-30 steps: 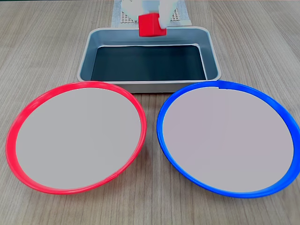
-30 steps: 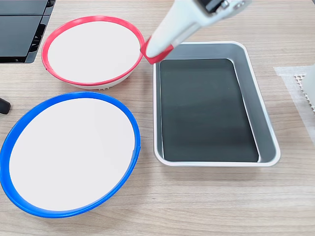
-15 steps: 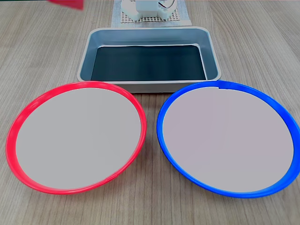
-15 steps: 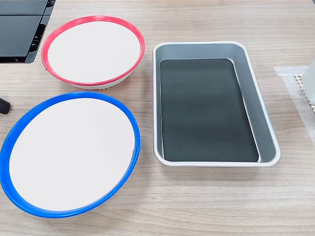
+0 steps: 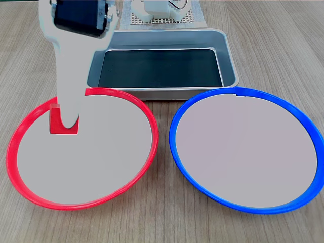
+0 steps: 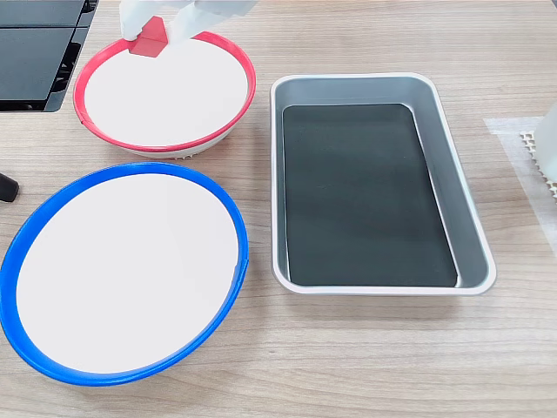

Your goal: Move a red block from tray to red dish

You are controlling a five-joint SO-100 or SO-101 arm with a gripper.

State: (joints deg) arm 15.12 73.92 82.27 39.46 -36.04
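Note:
The red block (image 5: 53,121) is held well above the left part of the red dish (image 5: 91,167), with my gripper (image 5: 65,124) shut on it. One white finger (image 5: 68,101) covers most of the block's front. In the other fixed view the red block (image 6: 150,45) shows between two white fingers over the far rim of the red dish (image 6: 165,96), gripped by the gripper (image 6: 152,37). The block does not touch the dish. The tray (image 5: 152,93) lies behind the dishes and nothing lies on the dark bottom of the tray (image 6: 470,226).
A blue-rimmed dish (image 5: 245,152) of the same size lies beside the red one, and the blue-rimmed dish (image 6: 122,279) holds nothing. The arm's base stands on a white perforated mat (image 5: 162,17) behind the tray. A black flat object (image 6: 35,52) lies to the left of the red dish in the other fixed view.
The gripper carried the block from above the tray's far wall, passed the top edge of one view with the block still partly in sight, and now is above the red dish with the block still held.

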